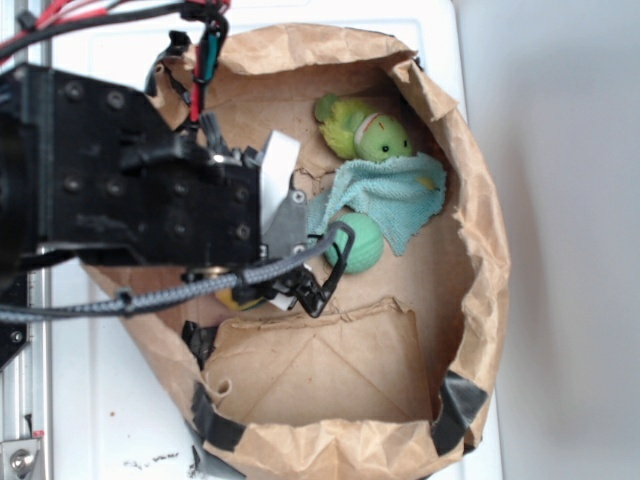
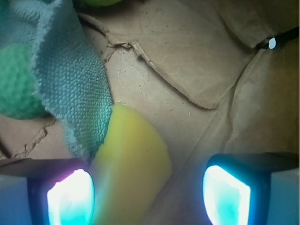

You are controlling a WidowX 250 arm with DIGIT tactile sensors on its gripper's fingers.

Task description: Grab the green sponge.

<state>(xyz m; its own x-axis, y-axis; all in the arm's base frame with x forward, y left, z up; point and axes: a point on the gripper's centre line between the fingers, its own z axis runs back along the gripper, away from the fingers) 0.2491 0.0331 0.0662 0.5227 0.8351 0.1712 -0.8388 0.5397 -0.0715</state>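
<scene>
The green sponge (image 1: 358, 243) is a yellow-green wedge on the floor of the paper bag, beside a teal cloth (image 1: 385, 195). In the wrist view a green ball (image 2: 16, 82) shows at the left edge, partly covered by the teal cloth (image 2: 70, 79). My gripper (image 1: 300, 285) hangs over the sponge. In the wrist view the gripper (image 2: 147, 197) is open, with its lit fingertips (image 2: 70, 199) wide apart. The sponge lies between them, close to the left one and untouched.
Everything sits inside a crumpled brown paper bag (image 1: 480, 260) with raised walls and black tape at the near corners. A green plush toy (image 1: 365, 135) lies at the far side. Torn paper flaps (image 2: 187, 61) cover the bag floor. My black arm fills the left.
</scene>
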